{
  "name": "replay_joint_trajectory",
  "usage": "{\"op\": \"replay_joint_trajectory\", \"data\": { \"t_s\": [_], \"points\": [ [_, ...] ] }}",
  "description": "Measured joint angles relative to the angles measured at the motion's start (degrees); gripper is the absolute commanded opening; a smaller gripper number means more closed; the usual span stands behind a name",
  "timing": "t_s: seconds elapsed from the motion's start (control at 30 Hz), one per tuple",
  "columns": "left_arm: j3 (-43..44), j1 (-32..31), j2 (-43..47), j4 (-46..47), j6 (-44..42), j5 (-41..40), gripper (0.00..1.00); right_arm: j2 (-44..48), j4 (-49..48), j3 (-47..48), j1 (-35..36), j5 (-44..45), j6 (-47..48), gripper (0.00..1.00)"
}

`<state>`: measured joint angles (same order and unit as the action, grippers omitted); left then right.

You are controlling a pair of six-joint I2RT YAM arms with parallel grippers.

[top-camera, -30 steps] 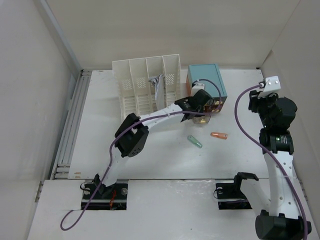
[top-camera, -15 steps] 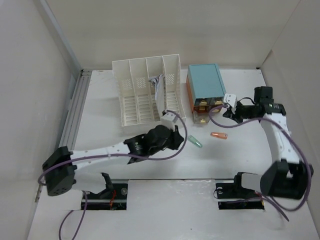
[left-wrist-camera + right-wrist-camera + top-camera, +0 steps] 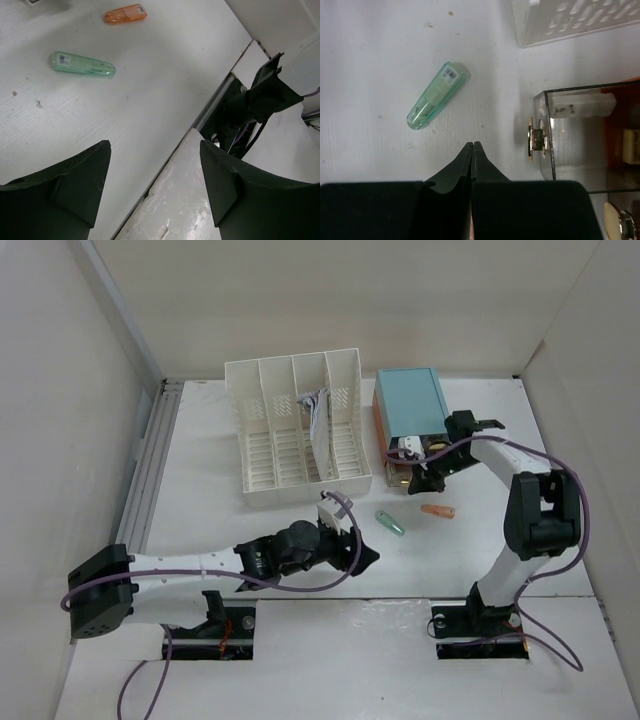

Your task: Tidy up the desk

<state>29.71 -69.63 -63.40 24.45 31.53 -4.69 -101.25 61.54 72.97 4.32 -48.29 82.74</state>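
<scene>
Left fingers (image 3: 362, 554): hanging spread and empty, well above the near edge of the table (image 3: 200, 500), right of its middle. Right fingers (image 3: 472, 150): sitting pressed together, pinching nothing, low in front of the teal-topped box (image 3: 410, 405) toward the far right corner. The table is lying broad and white beneath both of my arms.

Risks, as I am judging them:
- The green stick (image 3: 390, 523) is lying loose between my two sets of fingers, so both arms could be meeting over it.
- It is looking smooth and rounded. An off-centre pinch could be sending it skidding toward the near edge.
- With my right fingers shut, any drop here would be shoving, not gripping.
- The clear drawer (image 3: 580, 150) is standing pulled out just beside my right fingers. Its gold handle (image 3: 536, 140) is the nearest thing for them to clip.

Around:
- An orange stick (image 3: 438, 511) is lying near the green one on its right, not touching it.
- A white file rack (image 3: 295, 430) is standing along the far edge with papers (image 3: 318, 410) in one slot, well apart from both sets of fingers.
- Nothing is lying between my left fingers and the green stick.
</scene>
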Motion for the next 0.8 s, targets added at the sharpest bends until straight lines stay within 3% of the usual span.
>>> {"op": "replay_joint_trajectory", "data": {
  "t_s": [0.17, 0.47, 0.8],
  "points": [
    [-0.13, -2.05, -1.73, 0.79, -0.04, -0.02, 0.7, 6.27, -16.17, -7.21, 3.89, 6.6, -13.07, 0.0],
    [-0.17, -3.08, -2.03, 1.46, -0.04, -0.46, 0.7, 6.67, -39.12, -12.31, 15.28, 25.75, -31.43, 0.0],
    [-1.38, -3.13, 1.62, 1.33, 0.04, -1.22, 0.7, 2.25, -47.25, -10.8, 19.26, 43.6, -43.28, 0.0]
  ]
}}
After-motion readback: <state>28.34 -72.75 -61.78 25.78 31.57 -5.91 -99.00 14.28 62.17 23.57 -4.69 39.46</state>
